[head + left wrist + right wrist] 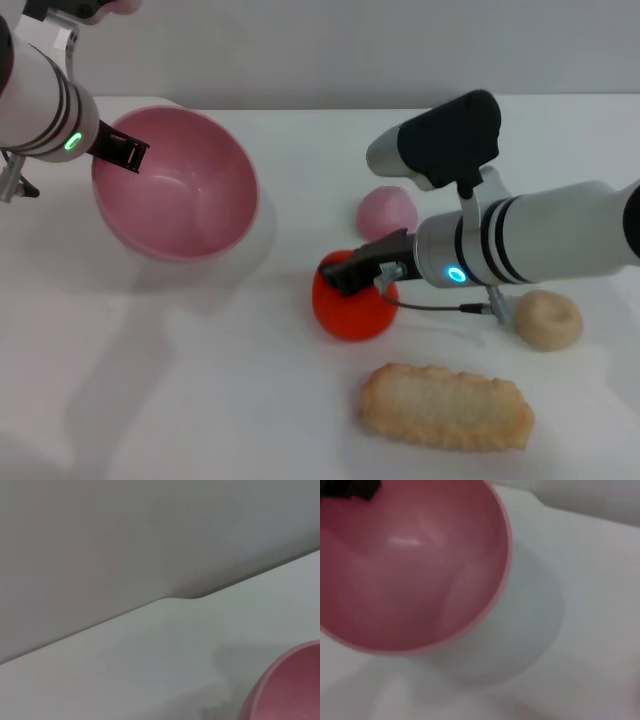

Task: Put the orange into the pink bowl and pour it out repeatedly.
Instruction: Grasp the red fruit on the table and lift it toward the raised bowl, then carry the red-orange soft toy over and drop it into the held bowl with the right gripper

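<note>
A: Head view, entries. Left hand (125, 152) gripped the rim of the pink bowl (178, 186), held tilted, mouth toward the centre, empty. Right hand (362, 274) closing on the orange (352, 303), which sat on the desk (200, 380), well apart from the bowl.

B: Bystanders?

A: A pale pink dome (386, 211), a beige bun (547, 319), a long crusty bread (446, 407).

B: Left wrist view?

A: Only a slice of the bowl (290, 690) and bare desk (150, 650). No fingers shown.

B: Right wrist view?

A: Bowl interior (410, 565), glossy and empty.

B: Hazards?

A: My judgement: the orange, round, smooth and bright red-orange, could squirt from the pinch. A tilted bowl might let it roll straight out.
</note>
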